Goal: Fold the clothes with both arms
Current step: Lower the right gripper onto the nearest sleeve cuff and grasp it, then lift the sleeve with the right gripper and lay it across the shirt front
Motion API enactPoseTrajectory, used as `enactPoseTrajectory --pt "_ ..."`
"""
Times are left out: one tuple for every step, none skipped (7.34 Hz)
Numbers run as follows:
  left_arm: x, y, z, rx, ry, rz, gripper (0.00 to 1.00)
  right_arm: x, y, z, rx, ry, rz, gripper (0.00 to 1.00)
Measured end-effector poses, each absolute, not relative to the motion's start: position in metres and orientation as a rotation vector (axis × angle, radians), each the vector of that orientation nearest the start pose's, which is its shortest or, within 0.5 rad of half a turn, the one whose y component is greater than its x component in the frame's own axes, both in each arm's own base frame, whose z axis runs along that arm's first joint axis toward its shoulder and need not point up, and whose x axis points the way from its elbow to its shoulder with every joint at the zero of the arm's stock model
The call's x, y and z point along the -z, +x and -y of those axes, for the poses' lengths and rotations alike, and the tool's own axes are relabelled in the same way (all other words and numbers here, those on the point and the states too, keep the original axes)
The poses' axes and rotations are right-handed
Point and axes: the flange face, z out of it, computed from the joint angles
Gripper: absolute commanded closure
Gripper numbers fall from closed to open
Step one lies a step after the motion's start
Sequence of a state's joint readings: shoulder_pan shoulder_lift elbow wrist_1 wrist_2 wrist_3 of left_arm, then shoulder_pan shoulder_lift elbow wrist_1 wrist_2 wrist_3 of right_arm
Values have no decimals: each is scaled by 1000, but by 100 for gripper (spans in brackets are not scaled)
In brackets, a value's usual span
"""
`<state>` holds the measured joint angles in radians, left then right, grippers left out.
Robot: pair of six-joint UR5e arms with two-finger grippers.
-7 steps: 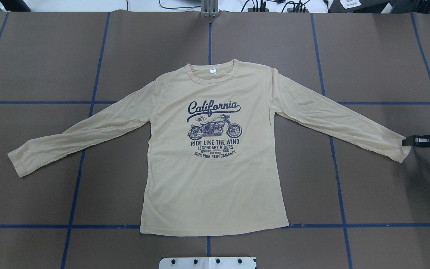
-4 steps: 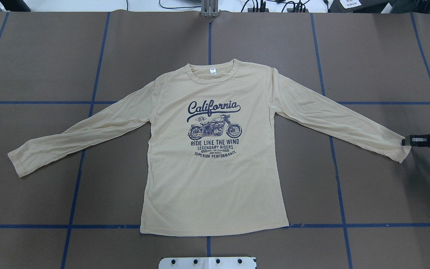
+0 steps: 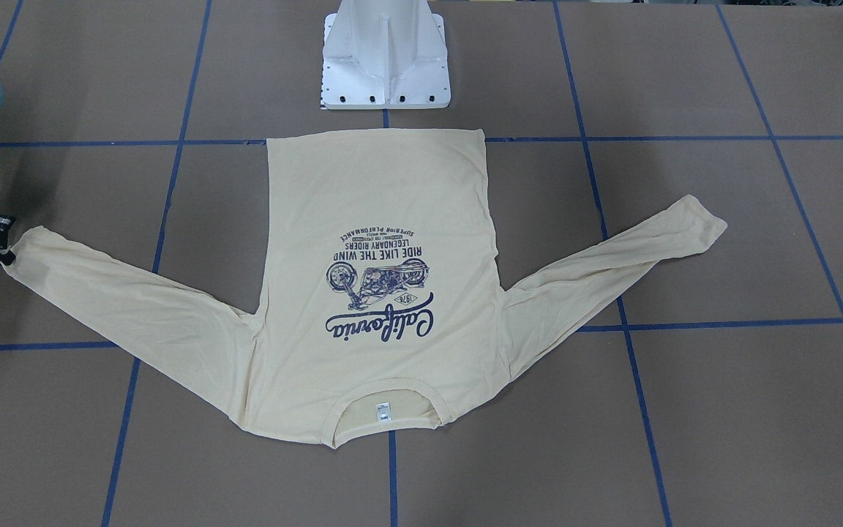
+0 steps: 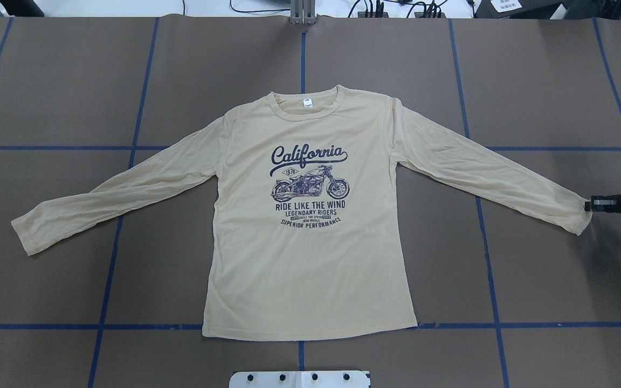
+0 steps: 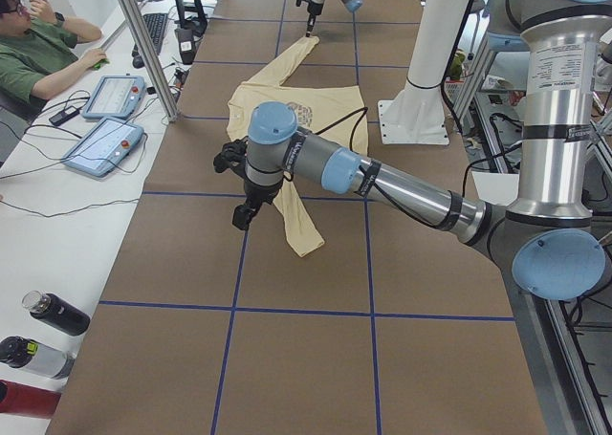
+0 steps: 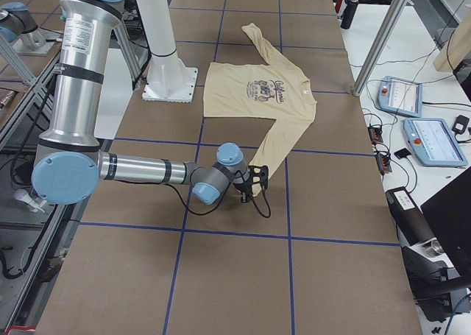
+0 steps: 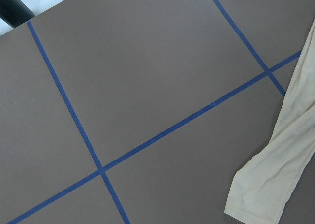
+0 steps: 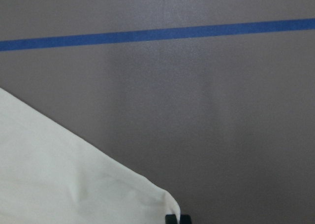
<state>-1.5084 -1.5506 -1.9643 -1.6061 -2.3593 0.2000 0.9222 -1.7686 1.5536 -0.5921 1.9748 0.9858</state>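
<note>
The cream-yellow shirt [image 4: 310, 258] lies flat and print-up on the brown table, both sleeves spread out; it also shows in the front-facing view [image 3: 377, 197]. My right gripper [image 4: 588, 205] is low at the end of the right sleeve [image 4: 577, 213] and looks shut on the cuff corner [image 8: 165, 199]; its fingertips [image 8: 172, 219] are close together. It sits at the left edge of the front-facing view [image 3: 6, 255]. My left gripper [image 5: 244, 210] hovers near the left cuff [image 5: 304, 239], which also shows in the left wrist view [image 7: 261, 189]; I cannot tell whether it is open or shut.
Blue tape lines [image 4: 111, 269] grid the table. The white pedestal base [image 3: 385, 58] stands just behind the shirt's hem. An operator [image 5: 33, 53] sits at a side desk with tablets [image 5: 100, 143]. Bottles [image 5: 48, 315] lie at the desk's near end.
My right gripper has closed further at the cuff. The shirt body and left sleeve have not moved.
</note>
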Motion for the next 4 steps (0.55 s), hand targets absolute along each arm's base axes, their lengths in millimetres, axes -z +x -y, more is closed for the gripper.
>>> enactPoseTrajectory --pt "-469 -33 479 -406 442 -754 0 -655 -188 404 -160 240 820 100" --pt "-469 -33 479 -406 442 -754 0 -642 -189 405 -153 252 838 100" --pt "-469 -33 479 -406 442 -754 0 -624 -191 407 -146 270 862 100" --pt "-469 -33 479 -406 443 -753 0 -604 -190 410 -150 286 892 100"
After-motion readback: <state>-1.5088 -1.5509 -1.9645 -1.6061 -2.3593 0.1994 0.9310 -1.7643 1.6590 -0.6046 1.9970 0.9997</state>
